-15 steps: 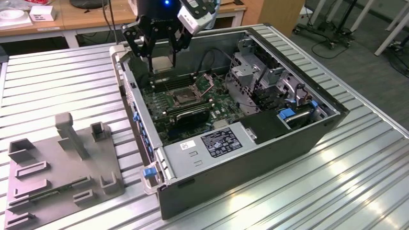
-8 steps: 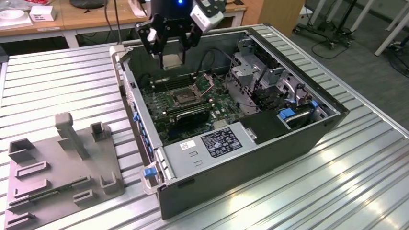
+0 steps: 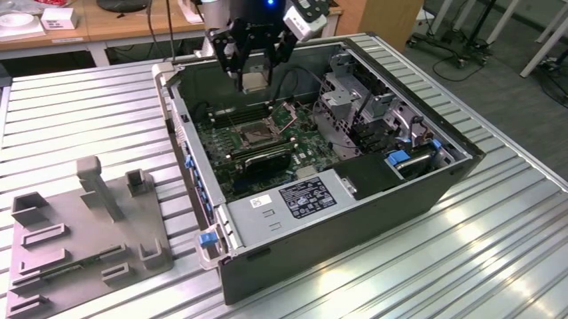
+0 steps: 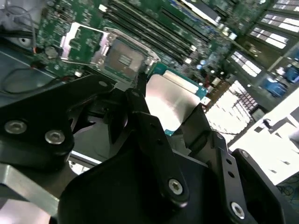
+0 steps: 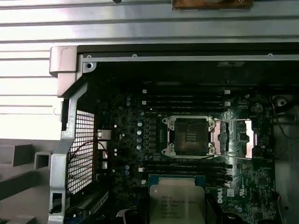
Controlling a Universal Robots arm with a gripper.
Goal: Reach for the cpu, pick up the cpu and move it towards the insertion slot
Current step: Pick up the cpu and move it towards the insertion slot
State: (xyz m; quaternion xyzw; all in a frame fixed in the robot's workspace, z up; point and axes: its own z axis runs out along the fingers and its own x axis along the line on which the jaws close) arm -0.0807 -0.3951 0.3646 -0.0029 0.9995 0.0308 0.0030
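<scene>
Overhead, the claw (image 3: 255, 74) grips the cpu (image 3: 255, 81) between its black fingers (image 4: 154, 140), holding it in the air above the open computer case (image 3: 443, 179) on the slatted metal bench (image 3: 80, 119). Below it on the green motherboard (image 5: 126, 140) sits the insertion slot (image 5: 191, 136), its metal retention frame (image 5: 233, 138) swung open, between rows of black memory slots (image 5: 184, 99). A grey plastic fixture (image 3: 84, 232) lies well apart, toward the exterior view's left.
</scene>
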